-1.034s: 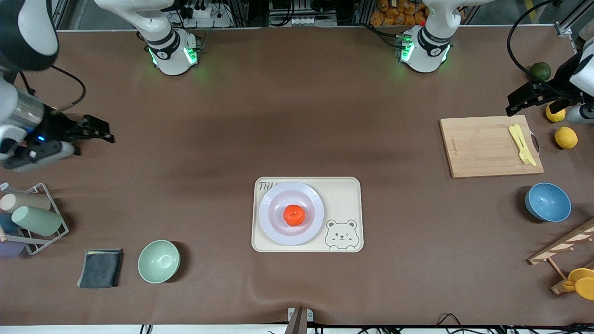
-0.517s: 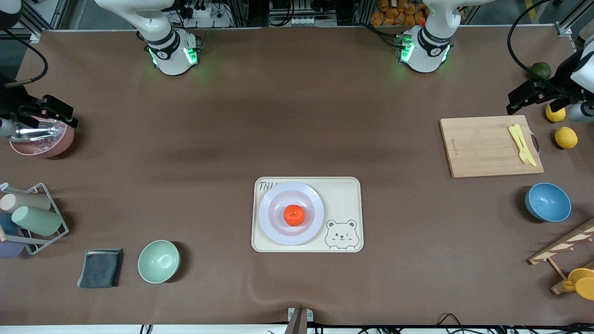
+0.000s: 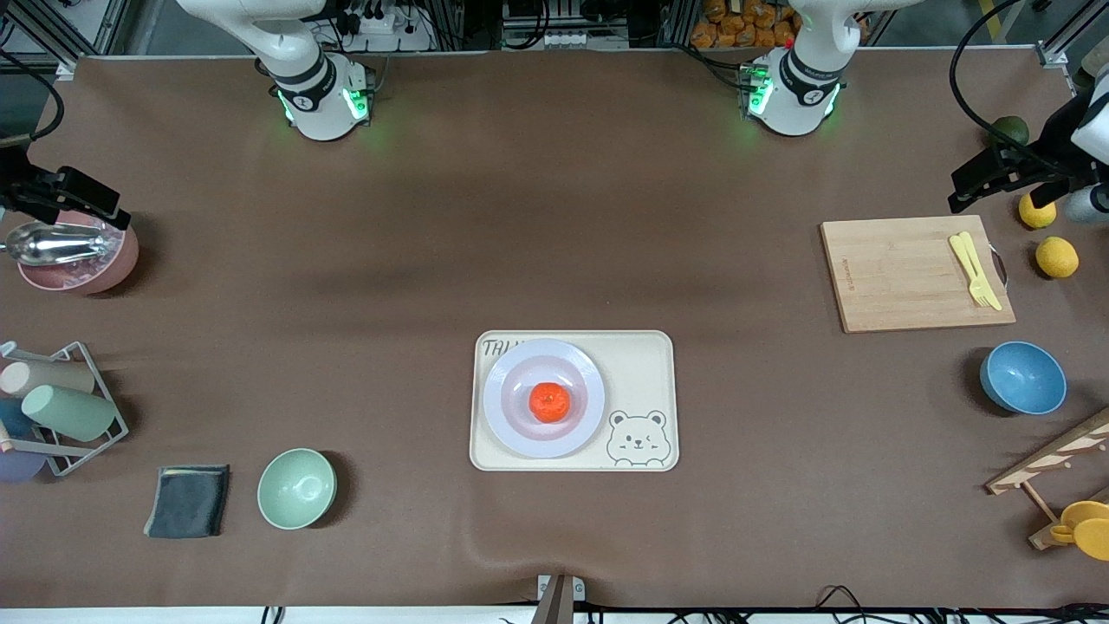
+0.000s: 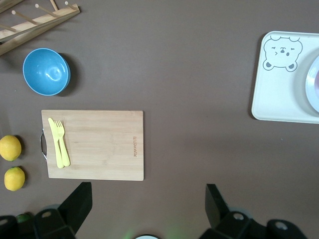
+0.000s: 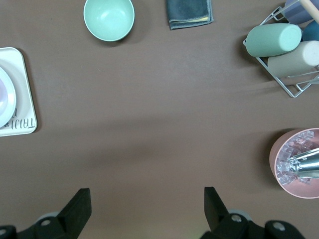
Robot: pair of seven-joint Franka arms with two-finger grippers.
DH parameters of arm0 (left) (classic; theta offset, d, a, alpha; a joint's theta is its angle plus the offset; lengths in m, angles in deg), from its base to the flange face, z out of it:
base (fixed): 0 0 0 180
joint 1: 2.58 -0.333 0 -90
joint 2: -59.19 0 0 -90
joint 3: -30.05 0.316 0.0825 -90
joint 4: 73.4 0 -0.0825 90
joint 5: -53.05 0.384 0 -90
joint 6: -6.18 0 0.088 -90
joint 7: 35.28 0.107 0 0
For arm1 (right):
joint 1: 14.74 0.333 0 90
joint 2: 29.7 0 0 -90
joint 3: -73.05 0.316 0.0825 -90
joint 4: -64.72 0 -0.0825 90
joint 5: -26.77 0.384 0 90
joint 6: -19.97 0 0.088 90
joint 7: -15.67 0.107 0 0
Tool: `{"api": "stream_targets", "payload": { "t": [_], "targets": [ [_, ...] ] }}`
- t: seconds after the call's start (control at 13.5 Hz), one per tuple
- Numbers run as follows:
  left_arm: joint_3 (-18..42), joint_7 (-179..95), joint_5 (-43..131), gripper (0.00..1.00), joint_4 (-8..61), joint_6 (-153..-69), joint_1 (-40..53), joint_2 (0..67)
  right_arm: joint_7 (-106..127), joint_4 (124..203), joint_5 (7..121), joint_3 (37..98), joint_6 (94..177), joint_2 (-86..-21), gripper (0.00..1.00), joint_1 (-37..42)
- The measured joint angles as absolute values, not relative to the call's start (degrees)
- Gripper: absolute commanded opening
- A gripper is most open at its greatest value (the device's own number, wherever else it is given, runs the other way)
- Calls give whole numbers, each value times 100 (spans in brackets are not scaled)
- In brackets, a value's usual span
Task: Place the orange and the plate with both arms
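Centrally, the orange (image 3: pixel 550 402) sits in the well of the plate (image 3: pixel 511 424), and the plate rests on a cream tray (image 3: pixel 641 364) printed with a bear face (image 3: pixel 638 438) at the corner nearer the front camera; lettering at the tray's farther corner is partly covered by the plate, with only "TH" legible in the front view and characters resembling "TAIL" showing inverted in the right wrist view. Neither gripper touches either item. The left gripper (image 3: pixel 988 180) hangs over the table at the left arm's end, over the farther edge of a bamboo cutting board (image 3: pixel 901 273); its fingers (image 4: pixel 77 201) are spread wide with nothing between them. The board carries a small printed mark along one edge, too small to read, and a yellow fork and knife (image 3: pixel 976 269). Two lemons (image 3: pixel 1057 256) lie just beside the board, a dark green fruit (image 3: pixel 1009 130) farther from the front camera, and a blue bowl (image 3: pixel 1022 378) nearer to it. The right gripper (image 3: pixel 74 195) hangs at the right arm's end, over a pink bowl (image 3: pixel 82 270) holding a metal scoop (image 3: pixel 48 243); its fingers (image 5: pixel 77 204) are likewise spread wide and empty. A wire rack of cups (image 3: pixel 56 407), a dark cloth (image 3: pixel 188 501) and a mint-green bowl (image 3: pixel 296 489) lie nearer the front camera at that end.
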State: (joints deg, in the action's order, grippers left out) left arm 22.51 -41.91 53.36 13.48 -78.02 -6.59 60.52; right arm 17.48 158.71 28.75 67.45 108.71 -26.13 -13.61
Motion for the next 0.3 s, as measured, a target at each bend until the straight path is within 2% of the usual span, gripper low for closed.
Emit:
{"api": "stream_targets", "payload": {
  "t": [0.3],
  "targets": [
    [2246, -4191, 5336, 100, 1349, -7802, -644, 6026, 1616, 15870, 2870, 6722, 10938, -2613, 100, -1377]
  ]
}}
